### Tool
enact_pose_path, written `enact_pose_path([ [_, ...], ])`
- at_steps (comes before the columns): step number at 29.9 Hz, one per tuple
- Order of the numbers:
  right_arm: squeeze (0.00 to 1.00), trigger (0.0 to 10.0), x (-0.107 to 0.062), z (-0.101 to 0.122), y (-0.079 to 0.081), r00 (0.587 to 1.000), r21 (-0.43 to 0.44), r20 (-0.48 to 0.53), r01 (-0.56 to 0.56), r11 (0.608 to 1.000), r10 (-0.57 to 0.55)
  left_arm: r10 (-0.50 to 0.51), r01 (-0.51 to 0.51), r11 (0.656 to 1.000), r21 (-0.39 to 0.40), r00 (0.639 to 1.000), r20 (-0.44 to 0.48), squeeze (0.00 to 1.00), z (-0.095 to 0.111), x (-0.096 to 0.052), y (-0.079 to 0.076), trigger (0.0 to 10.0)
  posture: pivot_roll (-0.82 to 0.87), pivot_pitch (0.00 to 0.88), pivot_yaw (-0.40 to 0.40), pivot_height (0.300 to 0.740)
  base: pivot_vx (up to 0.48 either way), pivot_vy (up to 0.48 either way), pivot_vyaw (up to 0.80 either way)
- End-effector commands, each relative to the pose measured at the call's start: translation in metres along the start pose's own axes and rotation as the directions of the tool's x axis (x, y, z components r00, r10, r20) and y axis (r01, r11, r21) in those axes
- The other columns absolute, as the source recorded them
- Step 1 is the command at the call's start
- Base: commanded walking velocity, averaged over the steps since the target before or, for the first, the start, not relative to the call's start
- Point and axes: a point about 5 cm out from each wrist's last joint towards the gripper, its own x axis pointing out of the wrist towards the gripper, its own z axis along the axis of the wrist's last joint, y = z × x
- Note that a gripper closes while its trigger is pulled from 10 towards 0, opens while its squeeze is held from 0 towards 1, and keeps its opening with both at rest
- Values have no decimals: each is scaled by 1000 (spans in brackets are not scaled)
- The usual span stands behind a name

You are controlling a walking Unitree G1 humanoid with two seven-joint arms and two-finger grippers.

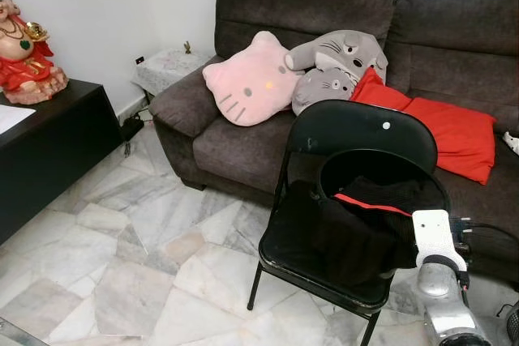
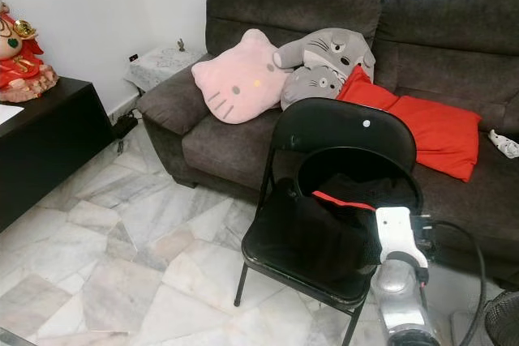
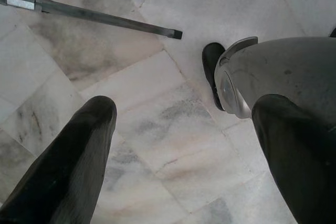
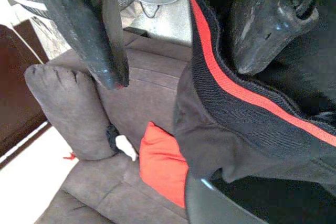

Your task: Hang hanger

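Right gripper (image 4: 178, 51) at the black garment (image 1: 365, 220), fingers spread, one resting on the cloth by its red stripe (image 4: 236, 90)

The garment lies heaped on the black folding chair (image 1: 357, 131) near the sofa (image 1: 324, 6); no hanger can be made out. Left gripper (image 3: 184, 150) hangs spread over the marble floor (image 3: 173, 129)

The right arm (image 1: 442, 297) is silver metal capped by a white wrist block (image 1: 434, 237) with a black cable (image 2: 466, 245), its two long fingers (image 4: 89, 30) scuffed matte black
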Motion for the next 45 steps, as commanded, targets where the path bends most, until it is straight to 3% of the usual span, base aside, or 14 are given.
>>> enact_pose_path([
  [1, 0, 10000, 2, 2, -3, 1000, 27, -12, 19, 999, -19, 6, -6, 1000, 12, 1000, -16, 0, -4, -1, 4, 10000, -22, 0, 55, 740, 0, 0, 0],
  [10, 0, 10000, -4, -16, 11, 987, 213, -147, -28, 977, 60, 5, -5, 1000, 16, 1000, -17, 0, -4, -1, 4, 10000, -19, 0, 58, 740, 0, 0, 0],
  [15, 0, 10000, -2, -11, 13, 985, 300, -143, -45, 953, 92, 6, -6, 1000, 19, 1000, -18, 0, -4, -1, 4, 10000, -18, 0, 61, 740, 0, 0, 0],
  [26, 0, 10000, 10, 2, 2, 993, 286, -110, -14, 958, 47, 11, -10, 1000, 19, 1000, -19, 0, -4, -1, 6, 10000, -13, 0, 66, 740, 0, 0, 0],
  [33, 0, 10000, 11, -3, 8, 980, 239, -157, -80, 968, 120, 9, -8, 1000, 25, 1000, -20, 0, -4, -1, 6, 10000, -7, 0, 68, 740, 0, 0, 0],
  [39, 0, 10000, 13, -3, 8, 974, 268, -183, -85, 960, 137, 9, -8, 1000, 29, 1000, -22, 0, -4, -1, 7, 10000, -5, 0, 71, 740, 0, 0, 0],
  [42, 0, 10000, 19, 3, -1, 982, 185, -159, -73, 980, 103, 10, -10, 1000, 28, 1000, -22, 0, -4, -1, 7, 10000, -3, 0, 71, 740, 0, 0, 0],
  [45, 0, 10000, 22, 5, -5, 984, 158, -155, -64, 985, 89, 10, -10, 1000, 28, 1000, -23, 0, -4, -1, 7, 10000, -4, 0, 72, 740, 0, 0, 0],
])
